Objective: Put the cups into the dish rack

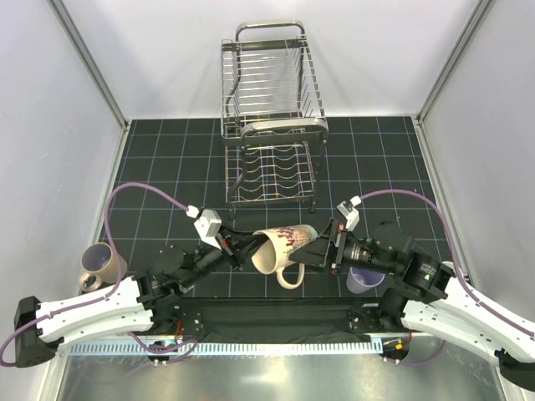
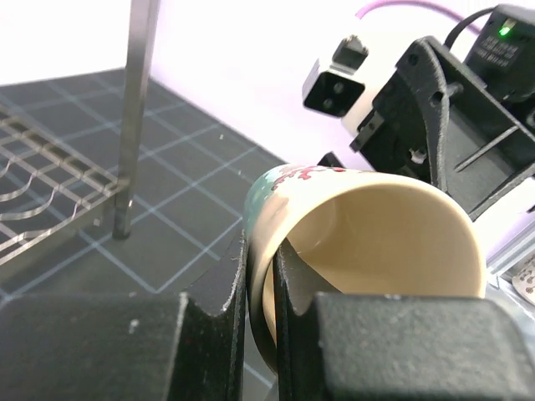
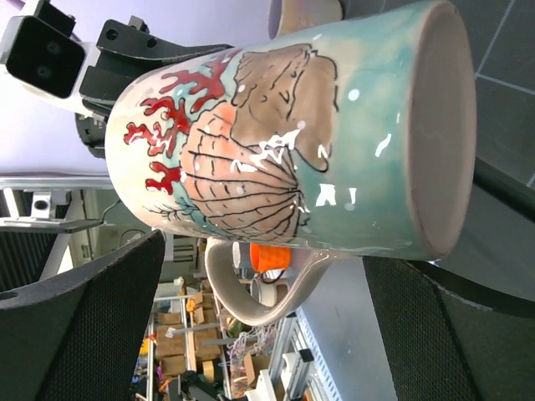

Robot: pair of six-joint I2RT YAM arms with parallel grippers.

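While the left gripper (image 2: 261, 280) pinches the mug (image 1: 280, 242) by its rim, the right gripper (image 1: 328, 246) stands spread at its base, before the rack (image 1: 272, 125). Glazed ceramic: likely heavy, slick, brittle; rim hold suits.

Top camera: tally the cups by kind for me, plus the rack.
Mugs with handles: 2, the painted mug and the tan mug
Tumblers: 1, the lavender tumbler
Racks: 1, the dish rack
Total: 4
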